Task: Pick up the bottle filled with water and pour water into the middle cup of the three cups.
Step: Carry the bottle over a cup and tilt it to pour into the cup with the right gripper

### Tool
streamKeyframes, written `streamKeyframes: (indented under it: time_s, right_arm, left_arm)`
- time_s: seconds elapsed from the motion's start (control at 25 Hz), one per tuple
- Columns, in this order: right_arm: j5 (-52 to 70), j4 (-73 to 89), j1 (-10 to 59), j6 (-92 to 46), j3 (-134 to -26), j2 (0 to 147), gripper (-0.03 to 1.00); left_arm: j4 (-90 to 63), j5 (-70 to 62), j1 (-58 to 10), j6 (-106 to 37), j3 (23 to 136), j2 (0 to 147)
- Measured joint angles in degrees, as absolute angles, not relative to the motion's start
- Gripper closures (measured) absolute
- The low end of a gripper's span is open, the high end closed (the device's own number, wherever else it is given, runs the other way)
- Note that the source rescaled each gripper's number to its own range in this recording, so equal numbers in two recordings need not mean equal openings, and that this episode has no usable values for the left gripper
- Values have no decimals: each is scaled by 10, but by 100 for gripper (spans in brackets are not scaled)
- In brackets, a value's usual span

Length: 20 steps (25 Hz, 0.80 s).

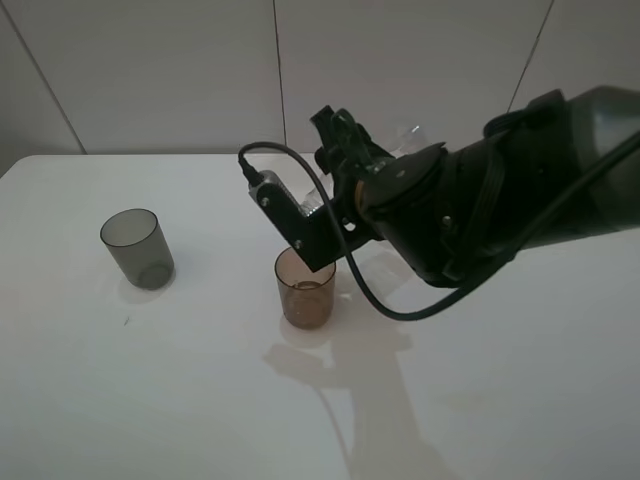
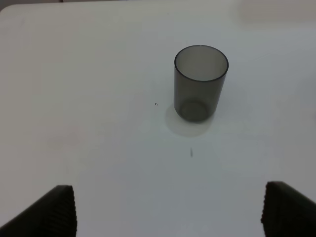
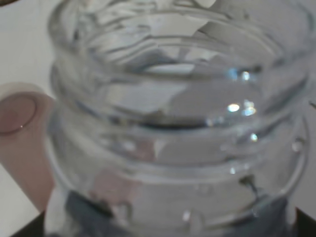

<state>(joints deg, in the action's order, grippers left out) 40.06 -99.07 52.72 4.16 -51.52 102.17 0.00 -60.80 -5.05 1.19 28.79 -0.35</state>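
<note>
R pincer [image 1: 338,145] clenched on the bottle [image 3: 177,123], which is tipped above the middle cup [image 1: 305,288] at mid-bench [image 1: 520,380]. Amber cup's fill: can't tell. Grey cup [image 2: 201,84] stands upright on the left, empty. Pink cup [image 3: 19,128] shows beside bottle's neck in the R wrist view. L pincer [image 2: 168,212] released, holding nothing, apart from grey cup.

Clear threaded neck of bottle [image 3: 177,123] fills almost whole view, very close, blurred; mauve-pink cup [image 3: 22,148] visible beside it at edge
</note>
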Motion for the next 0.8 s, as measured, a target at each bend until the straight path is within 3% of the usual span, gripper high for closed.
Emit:
streamKeyframes:
  time_s: [0.8]
  right_arm:
    - [401, -990, 527, -51, -517, 1022, 95]
  left_arm:
    - [0, -608, -50, 12, 288, -3]
